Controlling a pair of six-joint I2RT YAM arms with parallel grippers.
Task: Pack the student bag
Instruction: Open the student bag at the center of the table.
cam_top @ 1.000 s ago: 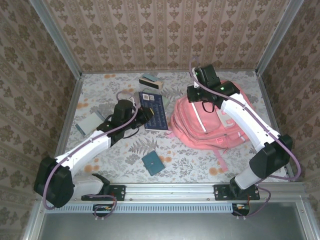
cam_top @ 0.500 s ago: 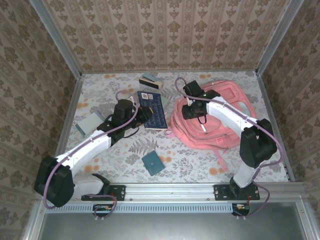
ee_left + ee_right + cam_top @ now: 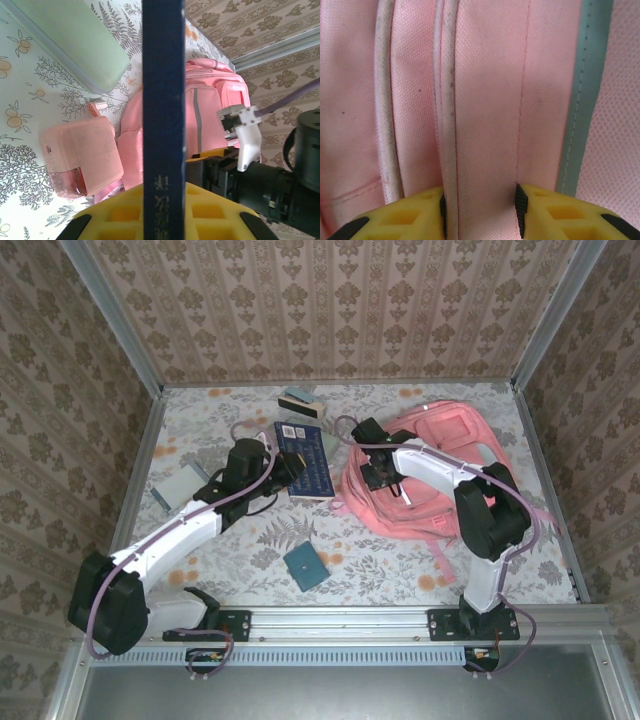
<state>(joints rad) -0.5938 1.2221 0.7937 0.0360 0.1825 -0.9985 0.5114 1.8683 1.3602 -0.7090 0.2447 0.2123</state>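
Backpack (image 3: 445, 475), pink, is pictured lying flat on the right side of the flower-patterned table (image 3: 240, 540), with one strap trailing toward the near edge. The right gripper (image 3: 377, 476) is set down on the bag's left part. In the right wrist view a fold of pink fabric is seen between its open yellow fingers (image 3: 555, 210), beside white piping (image 3: 449, 100) and a pale grey-green stripe (image 3: 582, 100).

The left gripper (image 3: 287, 468) is closed on the left edge of a dark blue book (image 3: 305, 460), which lies just left of the bag. In the left wrist view the book's spine is seen running straight up between the yellow fingers. A small pink box (image 3: 82, 160) is seen against the bag's side, and a pale green case (image 3: 70, 40) lies farther back.

A teal notebook (image 3: 306, 566) rests alone near the front of the table, well apart from both grippers. A pale blue-grey item (image 3: 178, 485) is seen at the left edge.
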